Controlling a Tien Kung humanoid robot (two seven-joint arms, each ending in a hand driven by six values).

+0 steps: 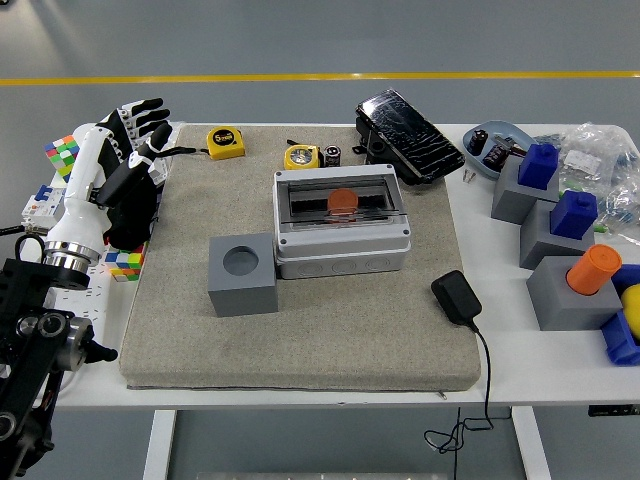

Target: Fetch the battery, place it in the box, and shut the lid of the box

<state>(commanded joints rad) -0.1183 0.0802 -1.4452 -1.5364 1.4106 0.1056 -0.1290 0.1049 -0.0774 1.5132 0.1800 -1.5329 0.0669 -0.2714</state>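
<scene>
The grey box (342,224) stands in the middle of the mat with its clear lid down. A round orange thing (343,202) shows inside it through the lid. My left hand (140,127) is at the mat's far left edge, fingers spread, holding nothing, well away from the box. A small dark cylindrical battery (332,155) lies behind the box beside a yellow tape measure (301,157). The right arm is out of view.
A grey cube with a round hole (242,274) stands left of the box. Another yellow tape measure (225,142), a black case (408,135), a black adapter with cable (456,298), grey blocks with blue and orange pegs (560,235) and Rubik's cubes (62,152) surround it.
</scene>
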